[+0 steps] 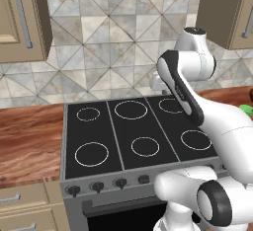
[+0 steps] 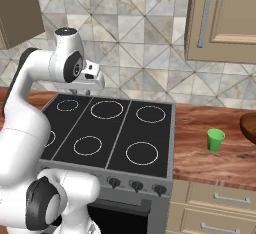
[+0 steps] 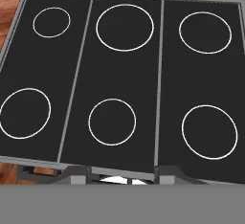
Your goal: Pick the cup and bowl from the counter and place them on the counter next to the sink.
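The small green cup (image 2: 216, 139) stands upright on the reddish-brown counter (image 2: 205, 165) right of the stove. A green sliver of the cup (image 1: 245, 108) also peeks past my arm in the left base view. Just right of the cup, the dark brown bowl (image 2: 249, 126) is cut off by the frame edge. My gripper (image 2: 81, 92) hangs above the middle of the stovetop, far left of both, pointing down. Its fingertips (image 3: 75, 174) stand wide apart with nothing between them, so it is open. The sink is out of view.
A black stovetop (image 2: 107, 133) with white rings lies directly under the hand, with knobs (image 2: 136, 186) along its front. More counter (image 1: 29, 141) lies left of the stove. Beige wall cabinets (image 2: 222, 20) hang above the cup's side, and a tiled wall stands behind.
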Controlling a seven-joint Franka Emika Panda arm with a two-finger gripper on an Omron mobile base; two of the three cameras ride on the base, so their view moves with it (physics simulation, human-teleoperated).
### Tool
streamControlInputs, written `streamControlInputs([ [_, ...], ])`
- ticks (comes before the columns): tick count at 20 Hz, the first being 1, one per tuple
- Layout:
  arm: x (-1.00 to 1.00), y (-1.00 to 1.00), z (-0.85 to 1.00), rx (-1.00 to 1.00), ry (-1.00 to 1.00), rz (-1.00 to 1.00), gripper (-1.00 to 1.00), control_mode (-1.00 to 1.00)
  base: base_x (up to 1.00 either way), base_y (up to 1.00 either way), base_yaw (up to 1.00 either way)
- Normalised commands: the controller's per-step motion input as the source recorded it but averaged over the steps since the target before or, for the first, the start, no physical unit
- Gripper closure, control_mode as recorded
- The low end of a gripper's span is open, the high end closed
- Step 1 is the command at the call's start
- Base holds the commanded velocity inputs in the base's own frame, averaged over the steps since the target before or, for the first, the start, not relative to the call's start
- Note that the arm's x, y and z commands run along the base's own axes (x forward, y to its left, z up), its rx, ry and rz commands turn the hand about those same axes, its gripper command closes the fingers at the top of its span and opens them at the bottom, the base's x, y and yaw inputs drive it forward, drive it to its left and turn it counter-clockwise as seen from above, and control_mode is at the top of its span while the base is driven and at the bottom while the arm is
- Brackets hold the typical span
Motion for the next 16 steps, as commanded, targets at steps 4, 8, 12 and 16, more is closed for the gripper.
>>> streamControlInputs([
  [4,-0.02,-0.07,-0.01,0.0,0.0,0.0,-1.0,-1.0,0.0,0.0,0.0],
  [8,0.0,-0.21,0.0,0.0,0.02,0.0,-1.0,-1.0,0.0,0.0,0.0],
  [12,-0.2,-0.11,0.0,-0.02,0.05,0.0,-1.0,-1.0,0.0,0.0,0.0],
  [16,-0.15,-0.02,0.0,-0.03,0.08,0.0,-1.0,-1.0,0.0,0.0,0.0],
])
